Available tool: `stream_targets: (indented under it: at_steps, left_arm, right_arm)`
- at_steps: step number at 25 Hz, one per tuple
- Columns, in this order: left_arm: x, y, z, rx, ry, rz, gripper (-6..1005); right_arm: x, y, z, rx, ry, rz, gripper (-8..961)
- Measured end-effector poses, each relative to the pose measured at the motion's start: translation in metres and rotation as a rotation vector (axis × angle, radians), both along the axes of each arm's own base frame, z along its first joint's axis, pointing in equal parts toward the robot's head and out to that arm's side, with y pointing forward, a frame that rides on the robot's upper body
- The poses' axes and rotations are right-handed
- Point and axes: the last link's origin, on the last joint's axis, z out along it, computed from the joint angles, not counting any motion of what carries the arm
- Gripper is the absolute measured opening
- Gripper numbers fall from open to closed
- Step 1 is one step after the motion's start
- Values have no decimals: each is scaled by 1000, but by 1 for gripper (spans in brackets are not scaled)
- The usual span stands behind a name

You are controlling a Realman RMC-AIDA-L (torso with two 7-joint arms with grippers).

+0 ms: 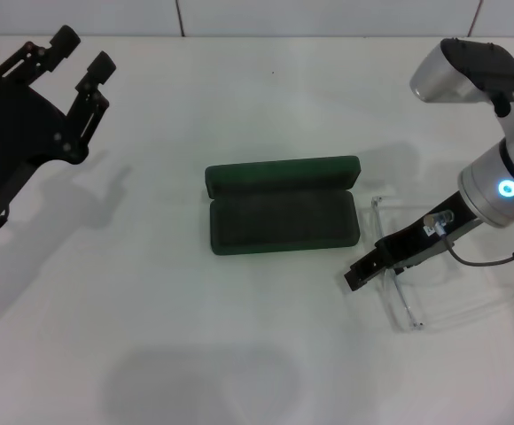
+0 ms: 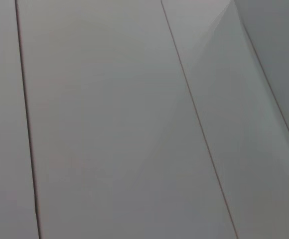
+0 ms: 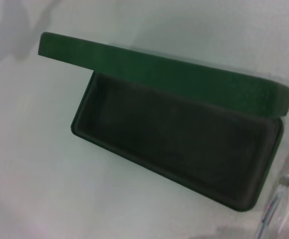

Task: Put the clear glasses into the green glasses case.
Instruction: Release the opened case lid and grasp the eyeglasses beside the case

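We see the case (image 1: 284,205) open on the table (image 1: 239,354), with the glasses (image 1: 399,297) just right of it. Our right gripper (image 1: 356,276) sits low over the glasses; we cannot tell its finger state. Our left gripper (image 1: 80,53) hangs partly open.

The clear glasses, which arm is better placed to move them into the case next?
Right. The right hand is already down at the clear glasses, just beside the open green glasses case. The left hand is raised at the far left, partly open, away from both.

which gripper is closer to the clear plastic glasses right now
Right. The right gripper is down at the transparent-framed clear glasses, beside the open dark green hard-shell case. The left gripper is raised far across the white table.
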Motion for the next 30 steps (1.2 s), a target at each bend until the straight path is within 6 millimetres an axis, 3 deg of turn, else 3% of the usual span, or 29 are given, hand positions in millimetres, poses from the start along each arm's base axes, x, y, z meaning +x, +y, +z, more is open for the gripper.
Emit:
stream_targets:
  at_steps: [8,13,30]
  left_arm:
    - [-1,0,0,2,0,5,383]
    - [-2,-1,0,8,-5,12,383]
    - [-5,-5,-3,54,1,37,382]
  right_arm:
    - [-1,0,-3,8,8,11,679]
    - [-3,0,-2,13,11,19,450]
    - [-6,1,2,21,11,38,340]
